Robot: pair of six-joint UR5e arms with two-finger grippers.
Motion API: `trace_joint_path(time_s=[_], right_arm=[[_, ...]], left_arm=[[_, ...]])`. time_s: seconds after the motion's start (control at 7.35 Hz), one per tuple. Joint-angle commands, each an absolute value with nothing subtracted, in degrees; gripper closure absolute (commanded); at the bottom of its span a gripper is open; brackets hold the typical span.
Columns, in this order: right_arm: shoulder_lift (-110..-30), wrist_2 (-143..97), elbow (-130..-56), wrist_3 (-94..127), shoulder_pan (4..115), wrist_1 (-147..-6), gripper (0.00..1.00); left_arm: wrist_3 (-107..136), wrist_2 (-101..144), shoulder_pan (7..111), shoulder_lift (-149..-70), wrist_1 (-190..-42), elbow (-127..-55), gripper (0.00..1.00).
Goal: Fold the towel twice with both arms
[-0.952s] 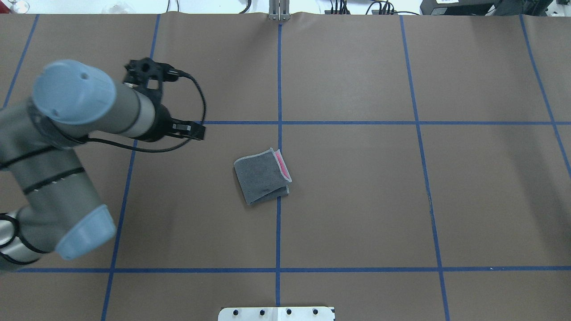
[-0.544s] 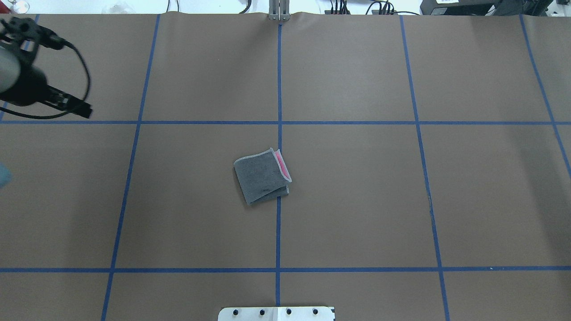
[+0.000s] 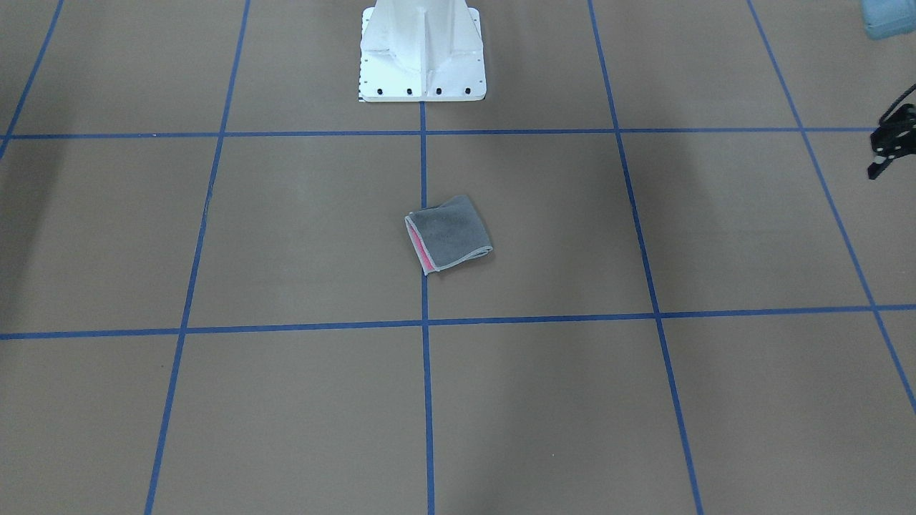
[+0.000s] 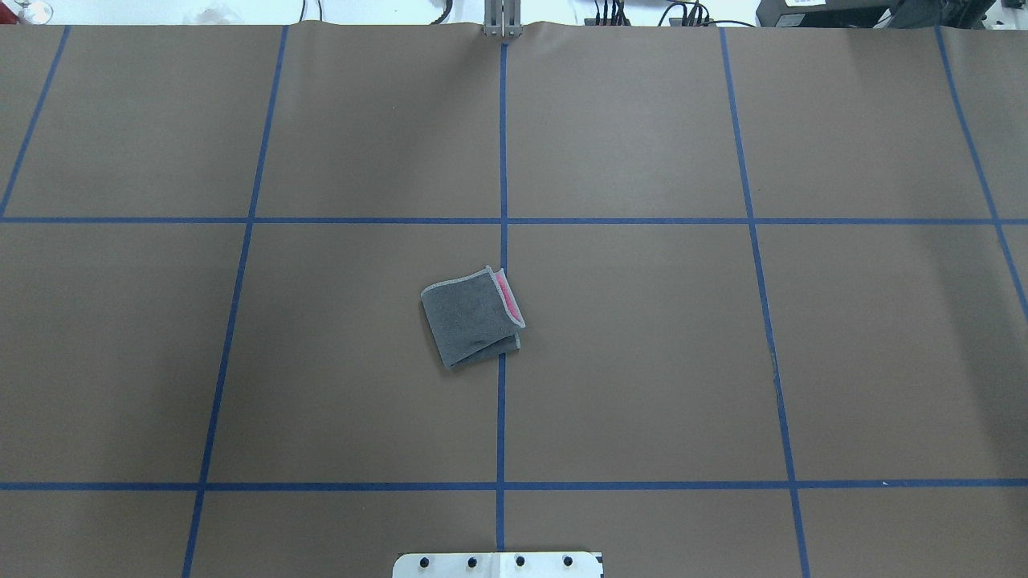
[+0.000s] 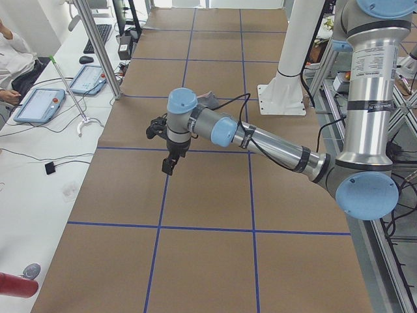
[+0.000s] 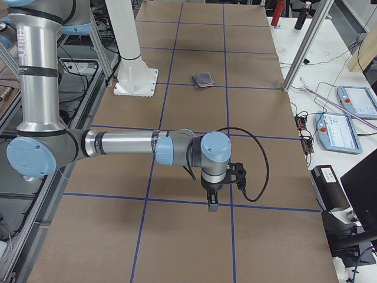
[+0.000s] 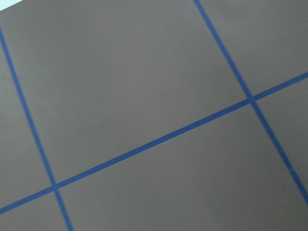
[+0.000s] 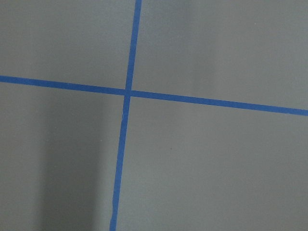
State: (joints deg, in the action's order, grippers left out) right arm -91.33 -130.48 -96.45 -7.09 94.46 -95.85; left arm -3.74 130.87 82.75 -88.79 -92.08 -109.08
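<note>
Towel (image 4: 470,319) folded, askew; pink edge — robot's right.

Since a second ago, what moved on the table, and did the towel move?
The left arm swung away to the robot's left, out of the overhead view. Nothing was grabbed or dropped. The towel stayed folded in the same spot.

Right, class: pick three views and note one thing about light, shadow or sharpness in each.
Front-facing view: soft shadows on the table, towel sharp. Right wrist view: a dark shadow band down its left side. Overhead view: no glare.
</note>
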Motion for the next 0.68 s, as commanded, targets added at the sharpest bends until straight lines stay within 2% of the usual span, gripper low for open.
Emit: trace_joint_path(time_s=[0.0,0.27,0.54], right_arm=[[-90.44,-131.13,-96.33,-7.21,95.10,-97.82,0.00],[-90.70,-131.05,-96.07,-7.12,95.10,-97.56,0.00],[-91.14,-130.61,-95.98,-6.95,95.01,-97.47,0.00]], left_arm=[[-8.35,131.92,89.19,-86.23,-91.50,-100.33,0.00],[-13.32,132.19,94.27,-82.91,-92.19,-98.26,0.00],[-13.19,132.01,97.64,-80.69,-91.59,-100.88,0.00]])
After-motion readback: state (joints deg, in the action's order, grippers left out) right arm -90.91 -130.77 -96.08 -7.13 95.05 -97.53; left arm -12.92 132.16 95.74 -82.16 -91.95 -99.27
